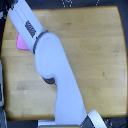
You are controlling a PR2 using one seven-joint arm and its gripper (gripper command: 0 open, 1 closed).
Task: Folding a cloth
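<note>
A small piece of the pink cloth (21, 43) shows on the wooden table (90, 50) near its edge at the exterior view's left. The rest of the cloth is hidden under my arm. My white arm (55, 70) runs from the bottom of the view up to the elbow, and the forearm (26, 22) then runs to the top left corner, passing over the cloth. The gripper lies beyond the top left edge of the frame and does not show.
The table has rounded corners and dark floor around it. A grey object (2, 95) sits at the left edge of the view. A white robot part (96, 120) shows at the bottom.
</note>
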